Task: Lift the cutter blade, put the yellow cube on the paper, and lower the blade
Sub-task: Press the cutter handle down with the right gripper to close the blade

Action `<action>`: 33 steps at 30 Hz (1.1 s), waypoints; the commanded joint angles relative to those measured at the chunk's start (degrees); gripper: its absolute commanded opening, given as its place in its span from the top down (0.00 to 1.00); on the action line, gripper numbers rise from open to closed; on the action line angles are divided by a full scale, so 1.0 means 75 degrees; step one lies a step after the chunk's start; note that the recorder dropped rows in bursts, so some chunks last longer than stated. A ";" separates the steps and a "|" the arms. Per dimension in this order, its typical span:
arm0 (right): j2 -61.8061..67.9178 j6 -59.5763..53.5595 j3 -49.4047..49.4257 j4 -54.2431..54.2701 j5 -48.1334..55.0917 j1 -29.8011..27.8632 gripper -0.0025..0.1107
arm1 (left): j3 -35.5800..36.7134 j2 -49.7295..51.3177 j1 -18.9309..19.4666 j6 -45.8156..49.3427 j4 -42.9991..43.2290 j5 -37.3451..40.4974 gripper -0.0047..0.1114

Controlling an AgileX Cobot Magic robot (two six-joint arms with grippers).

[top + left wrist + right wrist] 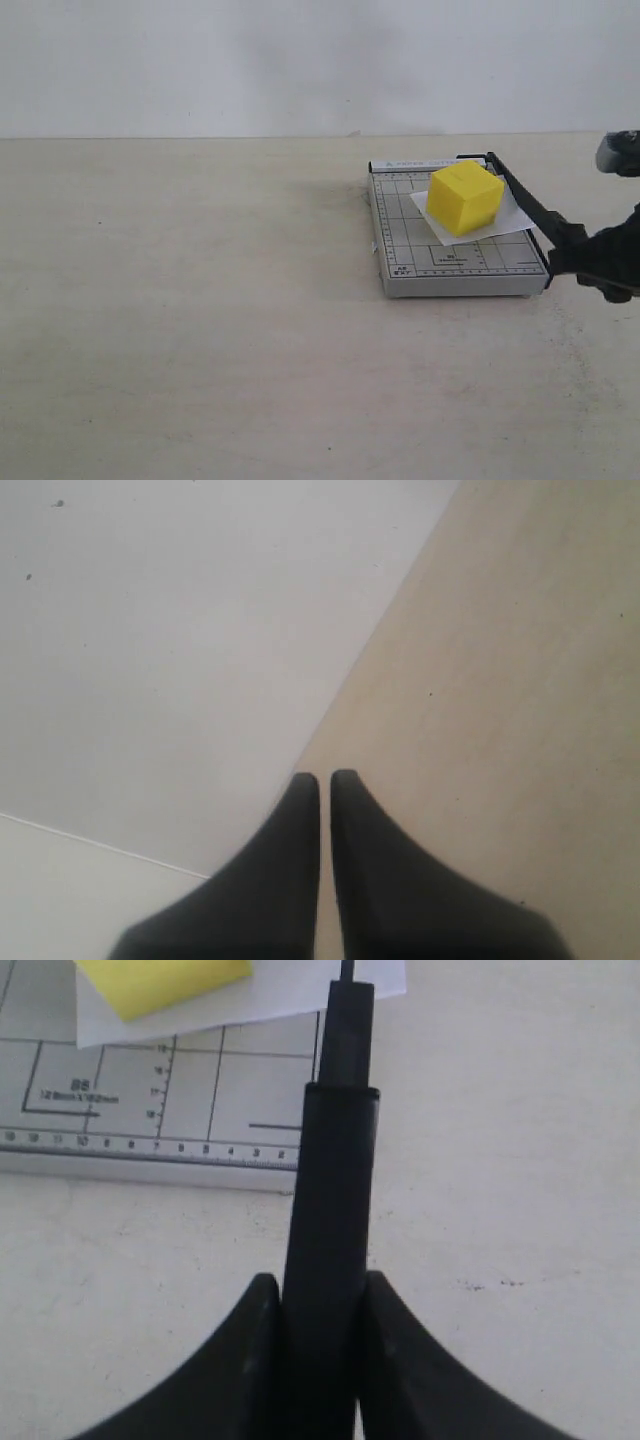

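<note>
Yellow cube (465, 197) on the paper (505, 215), right gripper (320, 1285) clamped on the cutter blade (530, 205) handle.
The yellow cube sits on the paper, which lies askew on the far right part of the grey trimmer board (440, 265), on the right of the table (200, 330). The cutter blade runs along the board's right edge, hinged at the far end; its near handle is pinched between the right gripper's fingers. The left gripper (325, 780), fingers pressed nearly together, holds nothing.

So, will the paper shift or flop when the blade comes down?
It likely stays put: the cube sits on the paper, pinning it. Thin and flat, the paper looks floppy, so the free corner near the blade might curl or get trimmed.
</note>
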 commanded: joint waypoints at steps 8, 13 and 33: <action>0.1047 -0.0015 0.0221 0.0147 0.0377 0.0169 0.98 | 0.0031 0.0019 0.0024 -0.0019 -0.0034 0.0034 0.92; 0.0997 -0.0032 0.0221 0.0147 0.0562 0.0169 0.79 | 0.0031 0.0019 0.0024 -0.0019 -0.0034 0.0034 0.92; -0.2298 0.1876 0.0190 -0.0928 0.3398 0.0169 0.43 | 0.0031 0.0019 0.0024 -0.0019 -0.0034 0.0034 0.92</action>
